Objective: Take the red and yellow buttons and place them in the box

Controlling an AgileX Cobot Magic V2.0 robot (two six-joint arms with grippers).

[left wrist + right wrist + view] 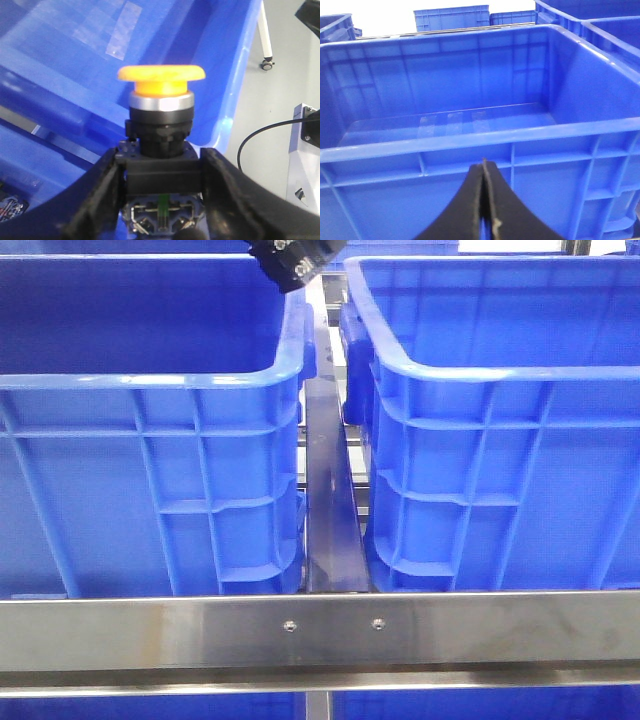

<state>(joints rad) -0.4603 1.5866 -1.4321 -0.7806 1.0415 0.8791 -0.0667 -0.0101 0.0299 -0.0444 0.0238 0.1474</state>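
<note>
In the left wrist view my left gripper (161, 172) is shut on the black body of the yellow button (161, 80), a yellow-orange mushroom cap on a silver ring. It hangs over a blue box (150, 45). In the front view only the left arm's black wrist (295, 260) shows at the top, above the left blue box (150, 380). A second blue box (500, 370) stands to the right. In the right wrist view my right gripper (484, 167) is shut and empty, in front of a blue box's outer wall (485, 160). The red button is out of view.
A steel bar (320, 635) runs across the front, and a steel strip (330, 500) runs between the two crates. More blue crates (452, 17) stand behind. A black cable (260, 135) and a white stand (305, 150) lie beside the left crate.
</note>
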